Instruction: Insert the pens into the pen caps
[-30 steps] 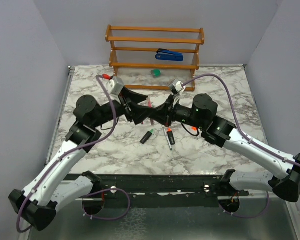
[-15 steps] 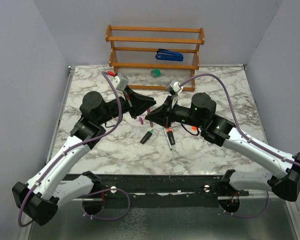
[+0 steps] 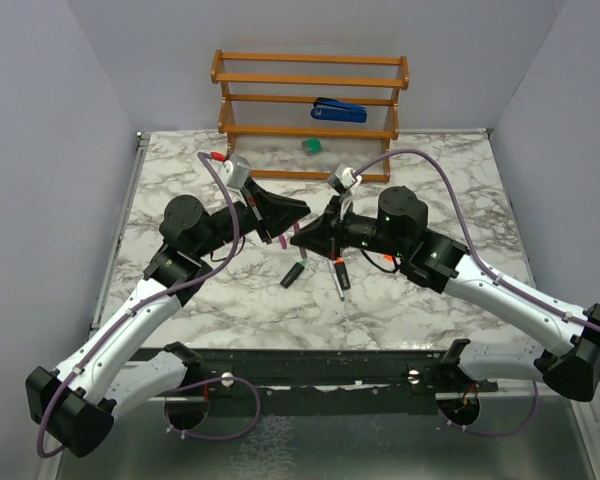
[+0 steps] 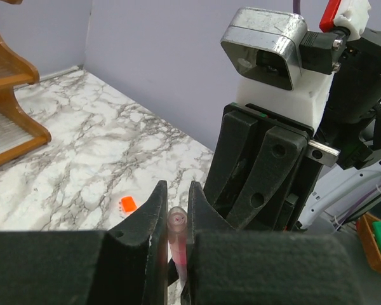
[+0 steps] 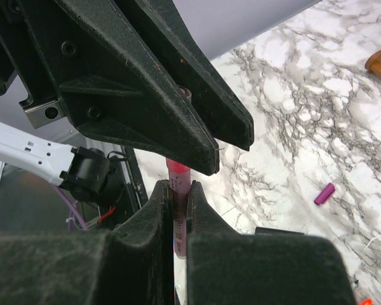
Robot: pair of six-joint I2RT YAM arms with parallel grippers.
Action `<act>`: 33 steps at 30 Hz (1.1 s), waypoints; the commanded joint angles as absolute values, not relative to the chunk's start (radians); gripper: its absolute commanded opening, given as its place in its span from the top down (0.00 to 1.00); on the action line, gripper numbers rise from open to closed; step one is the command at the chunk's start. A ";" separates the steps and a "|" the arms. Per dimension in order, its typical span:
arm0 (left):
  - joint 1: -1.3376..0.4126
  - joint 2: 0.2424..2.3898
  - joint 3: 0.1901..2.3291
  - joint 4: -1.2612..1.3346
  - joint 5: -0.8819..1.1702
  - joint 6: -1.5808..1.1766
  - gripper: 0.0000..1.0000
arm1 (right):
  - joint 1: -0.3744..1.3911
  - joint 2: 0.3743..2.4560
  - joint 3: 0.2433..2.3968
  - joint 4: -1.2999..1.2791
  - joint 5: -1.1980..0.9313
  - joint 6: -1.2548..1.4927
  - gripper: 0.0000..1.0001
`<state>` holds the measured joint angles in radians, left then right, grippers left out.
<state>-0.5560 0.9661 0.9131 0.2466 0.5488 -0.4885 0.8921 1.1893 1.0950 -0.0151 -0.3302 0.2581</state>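
Above the marble-patterned desk point(image 3: 180, 175), the left hand point(image 4: 176, 194) is pinched shut on the end of the thin pink pen. The right hand point(image 5: 176, 190) clamps the thin pink pen point(image 5: 178, 171) just beside it. On the desk below lie the green-tipped stubby black marker point(image 3: 293, 274), the orange-tipped stubby black marker point(image 3: 337, 269), the thin grey pen point(image 3: 341, 290), the small orange plastic cap point(image 4: 127, 204) and the small magenta-purple plastic cap point(image 5: 324, 193), none joined, so most of the job is yet to do.

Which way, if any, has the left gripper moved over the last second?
None. The left gripper has stayed at about the same spot.
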 commanded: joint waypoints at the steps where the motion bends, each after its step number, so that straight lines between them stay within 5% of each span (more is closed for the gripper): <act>1: -0.546 0.928 0.825 0.256 0.569 -0.486 1.00 | 0.894 1.189 1.172 0.002 -0.342 0.259 0.99; 13: -0.548 0.921 0.787 0.237 0.588 -0.492 1.00 | 0.891 1.247 1.265 -0.036 -0.340 0.226 0.99; 16: -0.545 0.948 0.868 0.149 0.529 -0.405 0.49 | 0.891 1.243 1.255 -0.055 -0.295 0.229 1.00; 20: -0.500 0.992 1.016 0.092 0.467 -0.327 0.15 | 0.891 1.188 1.208 -0.090 -0.211 0.218 1.00; 30: -0.305 1.016 1.085 0.003 0.517 -0.299 0.11 | 0.568 1.090 0.951 -0.143 -0.189 0.240 1.00; 33: -0.303 1.063 1.056 -0.107 0.615 -0.268 0.23 | 0.431 1.237 1.062 -0.297 -0.153 0.223 1.00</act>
